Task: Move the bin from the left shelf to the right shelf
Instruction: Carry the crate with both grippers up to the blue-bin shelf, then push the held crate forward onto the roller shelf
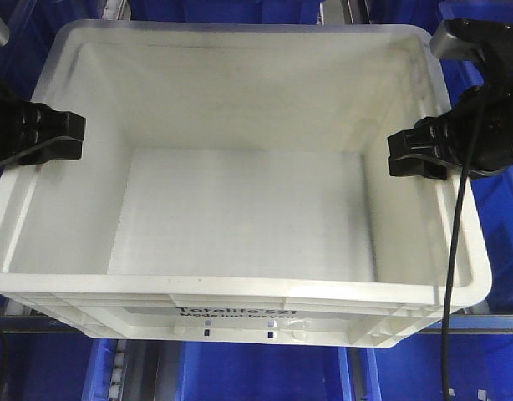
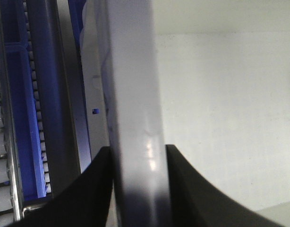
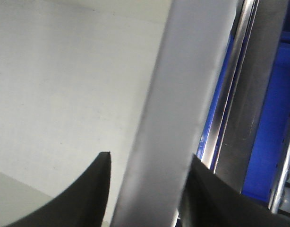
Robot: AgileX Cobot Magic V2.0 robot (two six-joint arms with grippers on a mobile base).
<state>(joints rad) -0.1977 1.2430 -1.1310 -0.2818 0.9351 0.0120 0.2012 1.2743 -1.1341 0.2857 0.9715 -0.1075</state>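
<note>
White plastic fills the front view: the bin (image 1: pixel 240 288) sits centre frame, its printed front wall at the bottom edge. The left gripper (image 1: pixel 63 138), at the left edge, is clenched on the bin's left rim. The right gripper (image 1: pixel 407 157), at the right edge, grasps the right rim. Both wrist views show rim pinched between black fingers. A metal rail (image 1: pixel 499 323) and blue bins (image 1: pixel 256 376) lie beneath.
</note>
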